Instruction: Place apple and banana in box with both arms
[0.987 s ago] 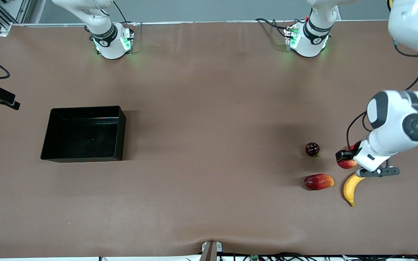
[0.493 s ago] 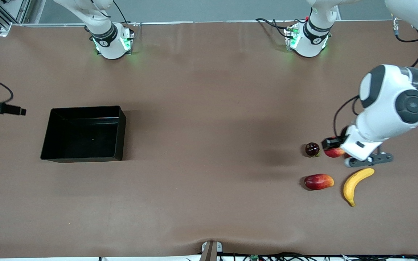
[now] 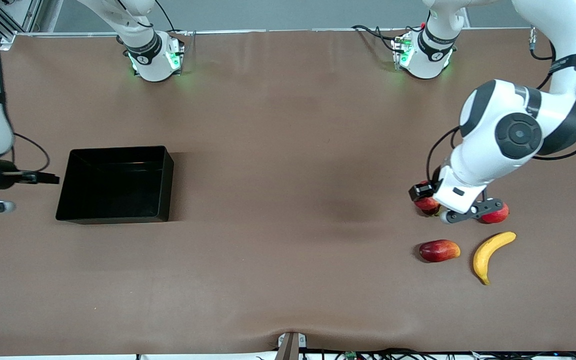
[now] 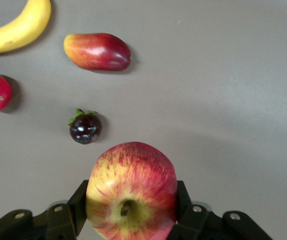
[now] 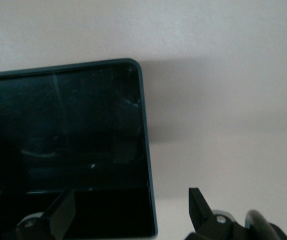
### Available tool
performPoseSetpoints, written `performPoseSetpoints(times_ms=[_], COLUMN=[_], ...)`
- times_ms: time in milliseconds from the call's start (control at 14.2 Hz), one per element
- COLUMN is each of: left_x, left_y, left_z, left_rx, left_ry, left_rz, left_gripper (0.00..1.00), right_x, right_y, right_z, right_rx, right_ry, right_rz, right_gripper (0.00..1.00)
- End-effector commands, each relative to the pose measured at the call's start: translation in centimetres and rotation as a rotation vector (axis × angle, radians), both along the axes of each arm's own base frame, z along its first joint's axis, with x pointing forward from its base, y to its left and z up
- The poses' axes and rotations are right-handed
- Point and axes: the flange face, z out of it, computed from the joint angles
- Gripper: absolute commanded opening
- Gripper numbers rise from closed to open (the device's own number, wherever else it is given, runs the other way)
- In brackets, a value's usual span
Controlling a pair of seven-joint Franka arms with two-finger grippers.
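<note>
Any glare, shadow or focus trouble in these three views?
Front view: even light, a soft shadow on the table, green glow at the bases. Left wrist view: the apple in the left end effector is sharp. Right wrist view: pale and washed out, faint reflections on the box, right end effector open.

The apple [image 4: 131, 192] — red with pale yellow streaks, its stem dimple showing in the left wrist view — is clamped between the left gripper's [image 4: 132, 210] fingers, up in the air over the small dark fruit [image 4: 85, 127]. The banana [image 3: 489, 254] lies curved and yellow on the table at the left arm's end. The box [image 3: 116, 184] — black, glossy, shallow — sits open-topped toward the right arm's end.
</note>
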Motion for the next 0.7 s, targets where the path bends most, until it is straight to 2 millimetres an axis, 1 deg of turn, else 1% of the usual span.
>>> performPoseSetpoints(times_ms=[0,70,141,211,282,352,423,493,564,634], left_x=[-0.2,-0.2,-0.2,-0.3,-0.3,-0.4,-0.5,-0.6,-0.6,-0.6], left_y=[-0.8,-0.7,-0.8,-0.8,-0.9,-0.8,-0.7,-0.6,-0.6,-0.7], left_z=[-0.1,-0.4,-0.6,-0.8,-0.9,-1.1,-1.2,-1.2,-1.2,-1.1], left_rx=[0.016,0.017,0.017,0.018,0.019,0.023,0.025,0.028,0.028,0.027], left_ry=[0.007,0.013,0.018,0.021,0.024,0.028,0.032,0.033,0.033,0.030], left_rz=[0.025,0.026,0.031,0.041,0.048,0.050,0.052,0.053,0.053,0.052], left_gripper=[0.00,0.00,0.00,0.00,0.00,0.00,0.00,0.00,0.00,0.00], right_x=[-1.9,-2.3,-2.3,-2.2,-2.6,-2.6,-2.7,-2.7,-2.8,-2.6], right_y=[1.1,1.1,1.1,0.3,-0.8,-1.0,-0.8,-0.8,-0.6,-0.2], right_z=[-2.6,-4.2,-5.2,-5.8,-6.4,-6.7,-6.8,-6.9,-7.1,-7.0], right_rx=[-0.010,-0.019,-0.023,-0.018,-0.015,-0.012,-0.010,-0.006,-0.003,-0.002], right_ry=[-0.056,-0.088,-0.122,-0.132,-0.127,-0.123,-0.121,-0.117,-0.110,-0.109], right_rz=[0.060,0.070,0.132,0.183,0.178,0.173,0.170,0.169,0.171,0.177], right_gripper=[0.77,0.66,0.58,0.58,0.58,0.47,0.32,0.07,0.00,0.00])
